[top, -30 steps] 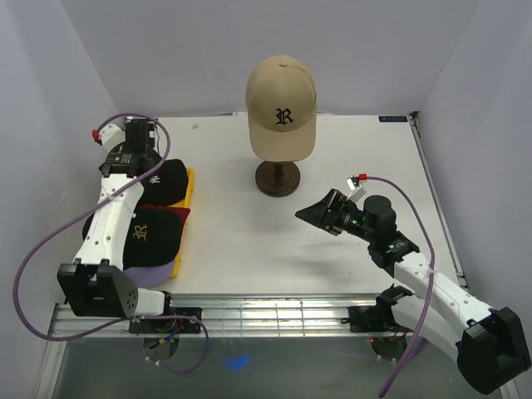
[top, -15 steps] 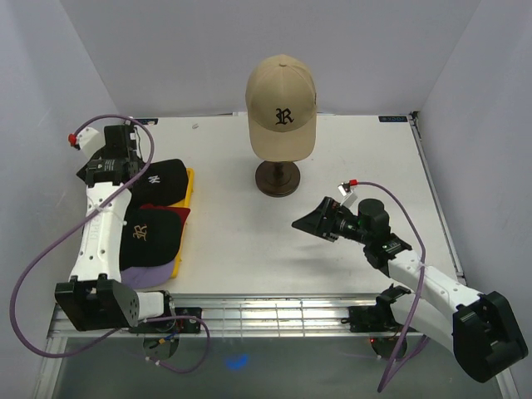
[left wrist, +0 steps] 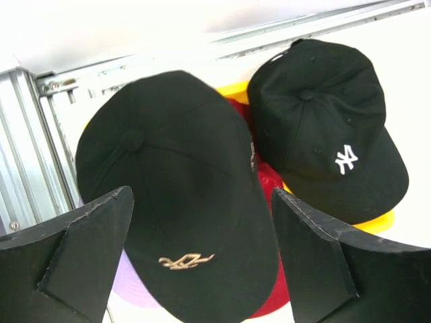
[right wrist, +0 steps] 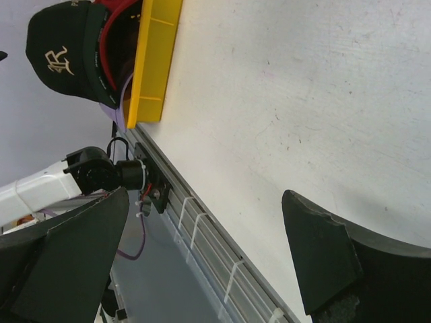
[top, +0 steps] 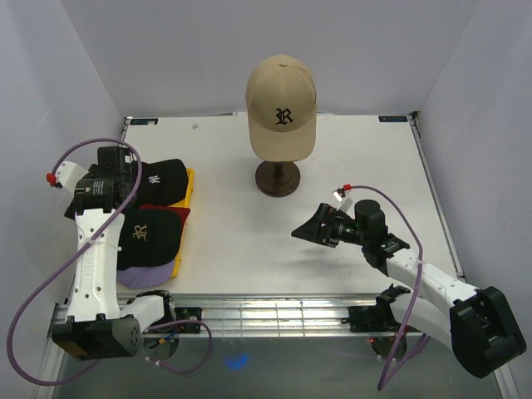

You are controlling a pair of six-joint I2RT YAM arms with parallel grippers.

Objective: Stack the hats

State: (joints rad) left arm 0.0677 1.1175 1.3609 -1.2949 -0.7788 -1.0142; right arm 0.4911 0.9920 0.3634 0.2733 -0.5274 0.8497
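Observation:
A tan hat (top: 283, 104) sits on the mannequin head at the back centre. At the left, a black hat with a gold emblem (top: 150, 233) (left wrist: 182, 195) lies on top of a red hat (left wrist: 269, 192) and a lavender hat (top: 145, 274) (left wrist: 131, 286). A black NY hat (top: 162, 181) (left wrist: 330, 128) lies beside them, farther back. My left gripper (top: 106, 176) (left wrist: 202, 195) hovers open above the pile, holding nothing. My right gripper (top: 312, 229) (right wrist: 205, 195) is open and empty over the bare table, pointing left.
A flat yellow tray (top: 189, 187) (right wrist: 155, 60) lies under the hats at the left. The mannequin's dark round stand (top: 278, 177) is at the back centre. White walls close in three sides. A metal rail (top: 266, 312) runs along the near edge.
My left arm has drawn back from the far left corner toward the near left, its wrist now over the hats. My right gripper has shifted slightly down and nearer.

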